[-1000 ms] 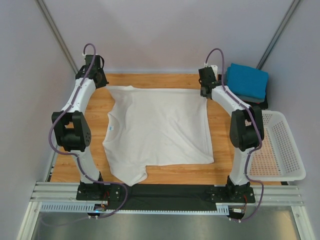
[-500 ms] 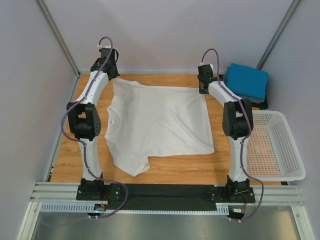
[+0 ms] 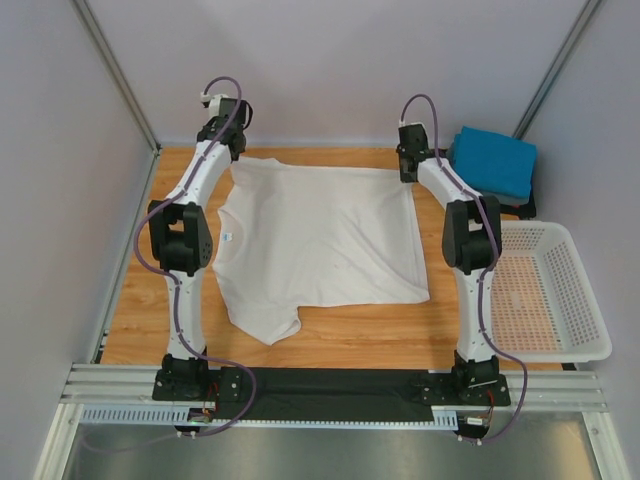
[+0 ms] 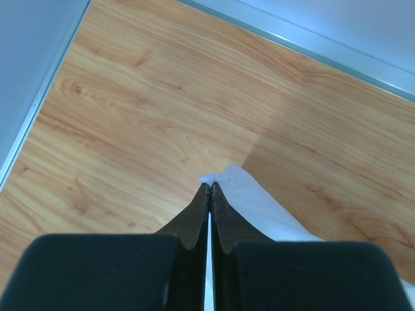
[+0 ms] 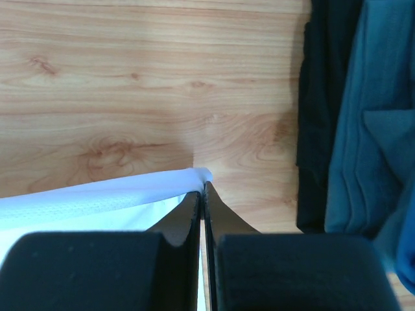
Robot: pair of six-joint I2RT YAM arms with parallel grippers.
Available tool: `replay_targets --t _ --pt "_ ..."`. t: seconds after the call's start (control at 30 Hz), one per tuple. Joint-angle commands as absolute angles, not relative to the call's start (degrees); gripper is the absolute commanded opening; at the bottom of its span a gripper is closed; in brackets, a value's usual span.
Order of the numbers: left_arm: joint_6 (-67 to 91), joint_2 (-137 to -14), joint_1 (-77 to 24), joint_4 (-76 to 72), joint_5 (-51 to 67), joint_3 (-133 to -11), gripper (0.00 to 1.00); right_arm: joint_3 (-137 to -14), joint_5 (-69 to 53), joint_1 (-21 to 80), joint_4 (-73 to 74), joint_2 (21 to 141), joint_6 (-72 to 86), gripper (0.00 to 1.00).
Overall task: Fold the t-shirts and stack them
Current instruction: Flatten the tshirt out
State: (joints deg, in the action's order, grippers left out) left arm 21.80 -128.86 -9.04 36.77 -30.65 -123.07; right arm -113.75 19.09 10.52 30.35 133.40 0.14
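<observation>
At far edge | left gripper (image 4: 209,188), right gripper (image 5: 203,186) clamping white t-shirt (image 3: 320,240) | black t-shirt (image 5: 318,116) largely under blue t-shirt (image 5: 369,116)

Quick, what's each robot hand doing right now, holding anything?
Left hand: closed, pinching a corner of the white t-shirt.
Right hand: closed, pinching another corner of it.

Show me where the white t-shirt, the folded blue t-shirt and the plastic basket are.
white t-shirt (image 3: 320,240), top external view, middle of its spread body.
blue t-shirt (image 3: 492,160), top external view, upper face of the folded cloth.
basket (image 3: 545,300), top external view, bare perforated floor.
</observation>
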Motion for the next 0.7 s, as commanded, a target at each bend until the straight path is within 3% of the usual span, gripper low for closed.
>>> replay_targets --t 0.0,0.23,0.3,0.33,0.4,0.43,0.47,0.5,0.53,0.67 --pt "25.40 -129.02 -9.32 36.48 -35.77 -124.45 0.00 -117.77 17.67 9.49 29.88 135.61 -1.32 0.01" --pt "25.57 -131.13 -9.93 36.65 -35.51 -125.77 0.00 -119.35 13.19 8.88 31.64 136.76 -0.88 0.03" --pt "24.88 -131.83 -9.93 36.65 -34.90 -126.12 0.00 -119.79 11.96 8.70 32.78 136.67 -0.44 0.16" --pt "24.70 -132.18 -9.93 37.43 -34.63 -127.25 0.03 -120.40 11.61 8.70 34.18 136.58 -0.35 0.27" --pt "24.17 -132.80 -9.93 38.75 -33.49 -129.28 0.32 -121.20 10.03 8.61 35.68 135.53 1.21 0.41" --pt "23.56 -132.89 -9.93 39.80 -33.05 -131.29 0.50 -122.42 8.98 8.53 37.60 135.09 1.58 0.56" --pt "23.29 -132.89 -9.84 40.51 -32.79 -132.35 0.85 -123.13 7.83 8.35 38.75 134.57 2.19 0.62" --pt "23.20 -132.54 -9.76 41.30 -32.44 -133.41 0.98 -123.83 5.39 8.09 39.98 133.52 3.33 0.67" --pt "22.94 -132.19 -9.84 42.70 -32.34 -135.07 0.99 -124.27 4.06 7.82 42.08 132.81 4.21 0.74" --pt "24.51 -125.80 -9.76 46.13 -31.82 -133.78 0.99 -123.49 -1.47 7.29 47.01 127.98 8.52 0.76"
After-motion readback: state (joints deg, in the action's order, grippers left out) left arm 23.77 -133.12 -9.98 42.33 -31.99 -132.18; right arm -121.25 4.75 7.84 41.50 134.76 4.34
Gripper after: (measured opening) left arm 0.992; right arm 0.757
